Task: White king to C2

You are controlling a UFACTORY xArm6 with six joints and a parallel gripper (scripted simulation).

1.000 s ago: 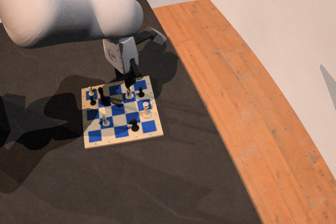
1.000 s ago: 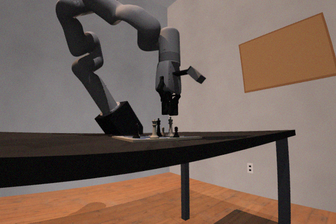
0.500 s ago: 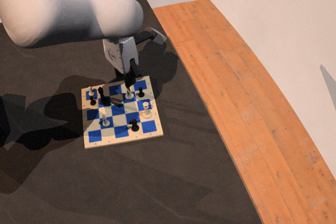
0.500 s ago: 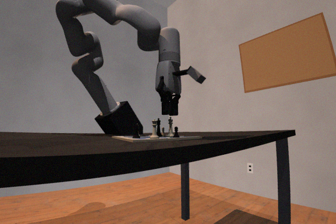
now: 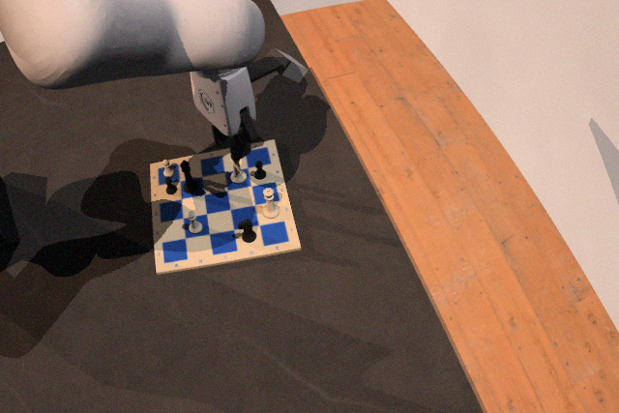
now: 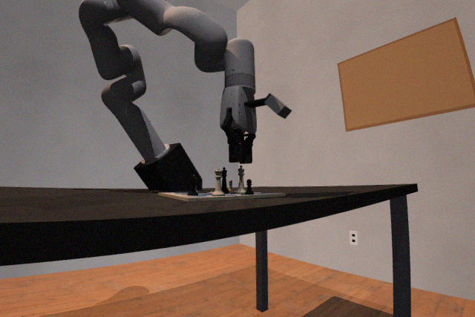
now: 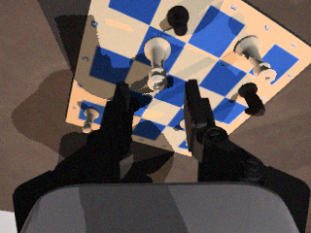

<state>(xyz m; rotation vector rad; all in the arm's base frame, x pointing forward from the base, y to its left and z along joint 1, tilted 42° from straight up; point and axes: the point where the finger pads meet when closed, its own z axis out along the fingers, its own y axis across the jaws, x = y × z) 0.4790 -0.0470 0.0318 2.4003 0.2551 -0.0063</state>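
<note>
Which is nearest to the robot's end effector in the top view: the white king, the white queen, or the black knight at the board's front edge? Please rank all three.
Ranked from the open end effector:
1. White king, directly under the fingers, near the board's far edge.
2. White queen, toward the board's right side, mid-board.
3. Black knight, by the front edge, farthest away.

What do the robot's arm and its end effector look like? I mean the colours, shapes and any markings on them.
The arm is made of thick, rounded, pale grey links with smooth joints, rising from a black angled base block. The end effector has a grey tapered housing with a round emblem on one side, and two black, flat fingers. A small grey box sticks out sideways on a dark bracket. No cables show.
</note>
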